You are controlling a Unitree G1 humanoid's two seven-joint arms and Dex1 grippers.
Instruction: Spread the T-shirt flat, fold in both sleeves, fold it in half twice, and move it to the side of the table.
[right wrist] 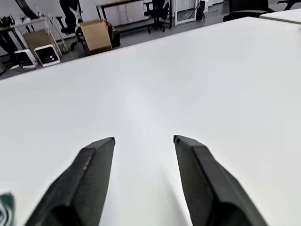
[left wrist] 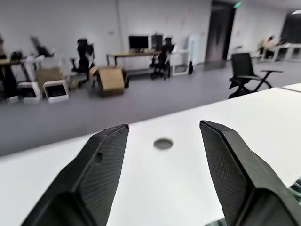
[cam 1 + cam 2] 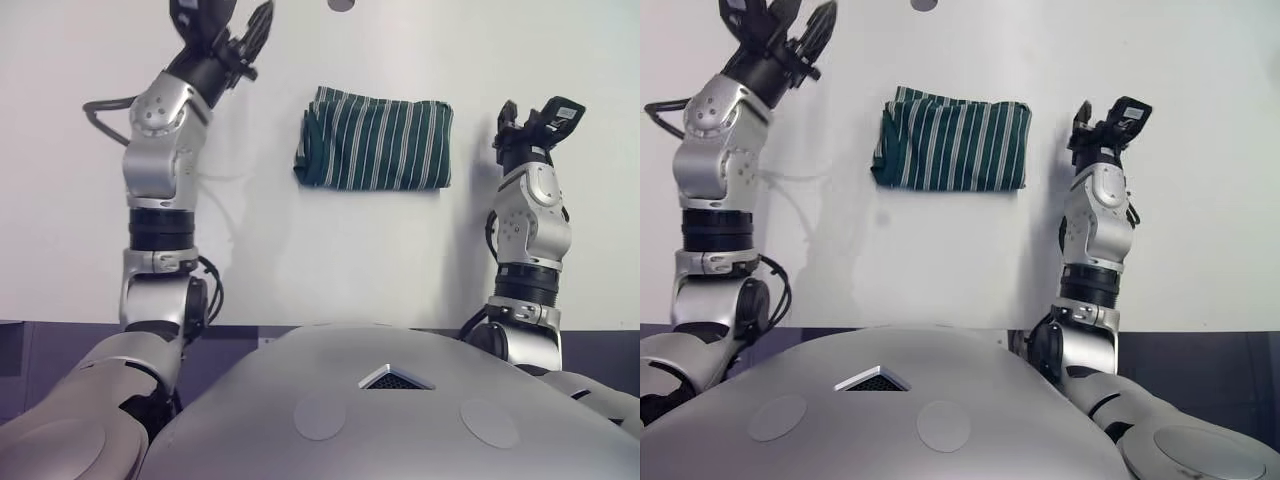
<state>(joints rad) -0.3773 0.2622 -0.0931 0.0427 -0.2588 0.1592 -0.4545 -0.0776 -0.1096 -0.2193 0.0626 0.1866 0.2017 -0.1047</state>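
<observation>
The green striped T-shirt [image 3: 375, 140] lies folded into a compact rectangle on the white table [image 3: 330, 250], its right and lower edges fairly straight and its left edge rounded and slightly bunched. Bare tabletop surrounds it on every side, widest toward the left and right. The right gripper [image 1: 144, 139] hangs just beside the shirt's right edge without touching it, fingers spread apart and holding nothing, while the left gripper [image 2: 163, 127] is raised farther off past the shirt's left far corner, likewise spread and empty, near a round hole [image 3: 341, 4] by the table's far edge.
</observation>
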